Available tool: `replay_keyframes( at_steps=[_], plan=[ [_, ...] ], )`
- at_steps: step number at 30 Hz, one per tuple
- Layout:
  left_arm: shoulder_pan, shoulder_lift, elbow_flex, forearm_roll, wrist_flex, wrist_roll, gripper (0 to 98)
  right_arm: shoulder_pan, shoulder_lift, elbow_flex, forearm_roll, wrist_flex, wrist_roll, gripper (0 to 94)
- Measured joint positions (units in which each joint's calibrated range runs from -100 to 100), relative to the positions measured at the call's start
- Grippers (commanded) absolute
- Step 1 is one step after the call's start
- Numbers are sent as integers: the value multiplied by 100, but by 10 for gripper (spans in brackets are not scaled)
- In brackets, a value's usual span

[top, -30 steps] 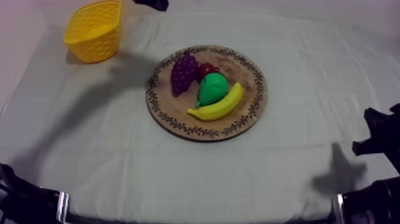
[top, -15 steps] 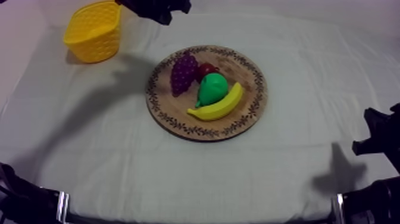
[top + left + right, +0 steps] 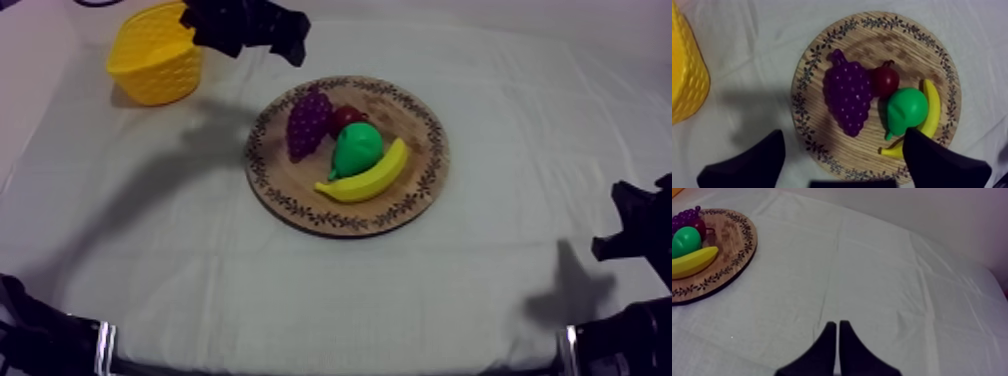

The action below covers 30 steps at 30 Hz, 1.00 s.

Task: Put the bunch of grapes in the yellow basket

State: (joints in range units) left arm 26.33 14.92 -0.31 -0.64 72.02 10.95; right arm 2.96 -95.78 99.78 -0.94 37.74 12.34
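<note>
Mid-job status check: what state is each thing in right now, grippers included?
left gripper: open, holding nothing.
right gripper: shut on nothing.
bunch of grapes: lying on the wooden board, ungrasped, beside the small red fruit.
small red fruit: on the board.
pear: on the board, against the banana.
banana: on the board.
yellow basket: apart from the board, nothing seen inside.

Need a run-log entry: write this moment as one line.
left gripper: open, aimed at bunch of grapes | grapes: on wooden board, ungrasped | right gripper: shut, over cloth
</note>
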Motion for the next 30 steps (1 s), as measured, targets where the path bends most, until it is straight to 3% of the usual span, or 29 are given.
replay_keyframes(
  at_steps=[16,30],
  plan=[
    [4,293,-50,10,-183,62,968,0,0,0,0,0,0,3],
    [73,1829,-835,95,-267,70,967,0,0,0,0,0,0,3]
  ],
)
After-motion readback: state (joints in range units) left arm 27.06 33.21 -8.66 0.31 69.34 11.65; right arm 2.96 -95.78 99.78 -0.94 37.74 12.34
